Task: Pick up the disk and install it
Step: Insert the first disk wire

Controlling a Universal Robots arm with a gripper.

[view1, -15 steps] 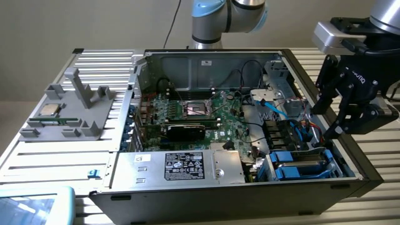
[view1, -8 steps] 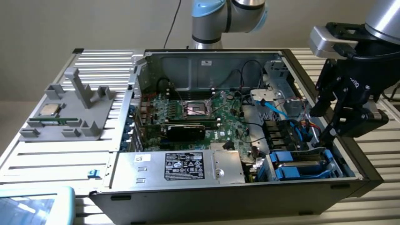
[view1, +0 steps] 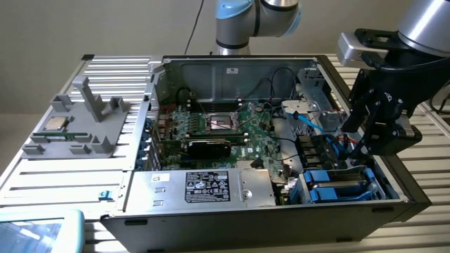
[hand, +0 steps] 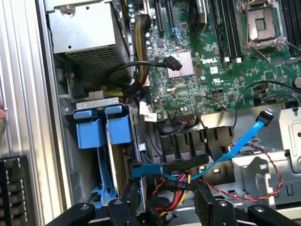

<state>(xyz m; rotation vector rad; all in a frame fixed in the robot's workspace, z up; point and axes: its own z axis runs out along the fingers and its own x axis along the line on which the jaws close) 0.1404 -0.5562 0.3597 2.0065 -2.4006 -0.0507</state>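
The disk (view1: pixel 336 185), grey metal in a bright blue carrier, sits in the drive bay at the near corner of the open computer case, on the exterior view's right. In the wrist view its blue carrier (hand: pixel 117 128) stands beside a second blue carrier in the same bay. My gripper (view1: pixel 364 152) hangs just above and behind that bay, apart from the disk. In the wrist view the gripper (hand: pixel 167 200) is open, its black fingers (hand: pixel 129 197) standing wide over a bundle of coloured cables, with nothing held between them.
A silver power supply box with a black label (view1: pixel 204 187) fills the case's near side. The green motherboard (view1: pixel 225 126) lies behind it. A blue data cable (hand: pixel 235 146) loops near my fingers. A grey fixture holding a processor chip (view1: pixel 70 126) stands outside the case on the exterior view's left.
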